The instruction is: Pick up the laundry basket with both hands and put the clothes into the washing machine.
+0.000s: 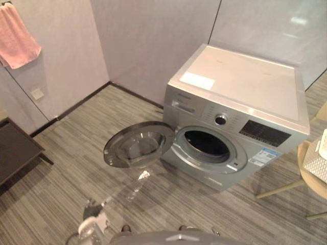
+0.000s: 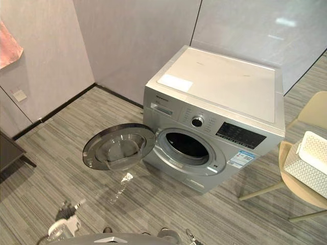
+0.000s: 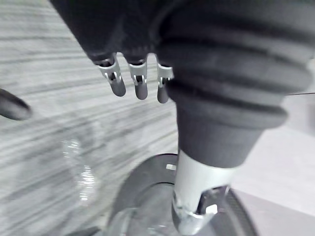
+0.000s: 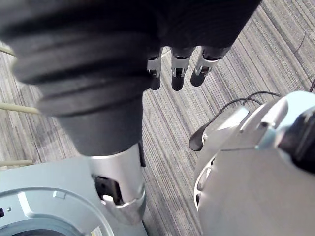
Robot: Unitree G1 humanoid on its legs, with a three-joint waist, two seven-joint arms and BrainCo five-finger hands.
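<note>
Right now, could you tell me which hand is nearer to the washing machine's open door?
Left. The left hand hangs just in front of the open door; the right hand hangs over the floor beside the front of the washing machine.

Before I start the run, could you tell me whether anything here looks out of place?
One thing: a clear glinting shape lies on the floor just in front of the open door of the washing machine. Whether it is a plastic bottle or only light through the glass, I cannot tell. Nothing else stands out.
</note>
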